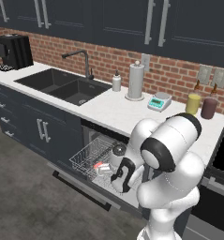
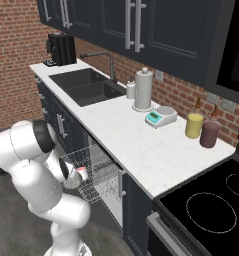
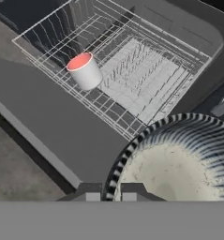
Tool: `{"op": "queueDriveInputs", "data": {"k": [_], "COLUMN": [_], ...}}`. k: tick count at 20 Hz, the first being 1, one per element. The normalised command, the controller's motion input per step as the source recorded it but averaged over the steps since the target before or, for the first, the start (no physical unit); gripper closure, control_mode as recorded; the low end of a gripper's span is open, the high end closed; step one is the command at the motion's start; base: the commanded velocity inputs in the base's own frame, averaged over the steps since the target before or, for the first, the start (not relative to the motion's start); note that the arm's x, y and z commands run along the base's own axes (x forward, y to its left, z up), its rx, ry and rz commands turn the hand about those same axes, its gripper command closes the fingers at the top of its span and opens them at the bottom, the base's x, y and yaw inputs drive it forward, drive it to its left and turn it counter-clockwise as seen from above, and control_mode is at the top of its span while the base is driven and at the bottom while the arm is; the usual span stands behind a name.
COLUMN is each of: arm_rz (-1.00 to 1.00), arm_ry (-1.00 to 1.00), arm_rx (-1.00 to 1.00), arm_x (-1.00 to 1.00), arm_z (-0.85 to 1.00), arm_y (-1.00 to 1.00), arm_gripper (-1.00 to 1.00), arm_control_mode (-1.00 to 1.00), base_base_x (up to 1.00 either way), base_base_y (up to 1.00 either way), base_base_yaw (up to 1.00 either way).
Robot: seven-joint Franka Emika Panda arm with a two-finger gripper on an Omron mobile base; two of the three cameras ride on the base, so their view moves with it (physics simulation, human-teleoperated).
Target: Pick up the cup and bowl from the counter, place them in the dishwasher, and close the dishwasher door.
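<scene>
The long white speckled marble-like counter point(image 1: 113, 110) over dark navy cabinets is shown along a red brick wall. Beneath it, the built-in dishwasher point(image 1: 87, 136) with a dark interior is seen open, its flat dark drop-down dishwasher door point(image 3: 43, 126) lowered level and its silver wire rack point(image 3: 132, 70) drawn out over the door. In the rack, near its front corner, the small short white cup with a red-salmon interior point(image 3: 84, 70) is seen upright. The small shallow round bowl point(image 3: 179, 159), dark and ribbed on its outer rim and pale inside, is held over the rack's near edge. The two-finger gripper point(image 3: 108, 194) is shown nearly closed, its tips pinching the bowl's rim from either side. In the left base view the hand point(image 1: 118, 151) is seen above the rack, just beside the cup point(image 1: 101, 167). On the counter stand a white paper towel roll point(image 1: 136, 80), a yellow canister point(image 1: 193, 103), a maroon canister point(image 1: 209, 108) and a small teal kitchen scale point(image 1: 159, 102). No legible writing or brand mark can be made out on any item.
</scene>
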Motion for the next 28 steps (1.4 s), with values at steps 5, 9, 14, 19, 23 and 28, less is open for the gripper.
{"op": "queueDriveInputs", "data": {"k": [5,9,14,19,23,28], "arm_rz": [-0.12,-0.03,0.0,0.0,0.0,-0.07], "arm_ry": [0.0,0.0,0.03,0.0,0.0,0.0], "arm_rx": [0.03,0.03,0.09,0.11,0.04,0.0], "arm_x": [0.17,0.31,0.42,0.24,0.11,0.21], "arm_z": [0.0,-0.07,-0.22,-0.22,-0.3,-0.29], "arm_y": [-0.29,-0.21,-0.06,-0.01,0.0,0.0], "arm_gripper": [1.0,1.0,1.0,1.0,1.0,1.0], "arm_control_mode": [-1.0,-1.0,-1.0,-1.0,-1.0,-1.0], "base_base_x": [0.0,0.0,0.0,0.0,0.0,0.0], "base_base_y": [0.0,0.0,0.0,0.0,0.0,0.0], "base_base_yaw": [0.0,0.0,0.0,0.0,0.0,0.0]}}
